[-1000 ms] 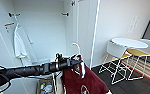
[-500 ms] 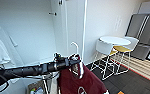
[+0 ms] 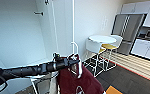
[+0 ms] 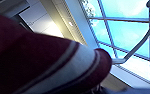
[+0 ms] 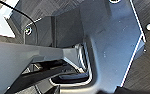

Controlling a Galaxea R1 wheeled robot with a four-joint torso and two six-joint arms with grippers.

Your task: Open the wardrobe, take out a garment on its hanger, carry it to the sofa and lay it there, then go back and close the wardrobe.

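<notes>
My left arm reaches in from the left of the head view, and my left gripper point(image 3: 74, 61) is shut on the white hanger point(image 3: 76, 47) just below its hook. The dark red garment point(image 3: 77, 81) hangs from it, low in the middle. Close up in the left wrist view are its dark red cloth with a striped white band point(image 4: 53, 62) and a thin white bar of the hanger point(image 4: 141, 42). The white wardrobe point(image 3: 21, 37) stands open behind the arm, its door point(image 3: 62, 30) edge-on beside the hanger.
A round white table point(image 3: 102, 39) with white chairs point(image 3: 93, 47) stands to the right by the white wall. Further right are a steel fridge point(image 3: 128, 30) and white kitchen cabinets point(image 3: 146, 47). Dark carpet point(image 3: 126, 80) lies in front, with a striped floor strip beyond.
The whole head picture has slid left, so the camera has turned right. The fridge and kitchen have come into the picture. The arm with the garment keeps its place in the frame.
</notes>
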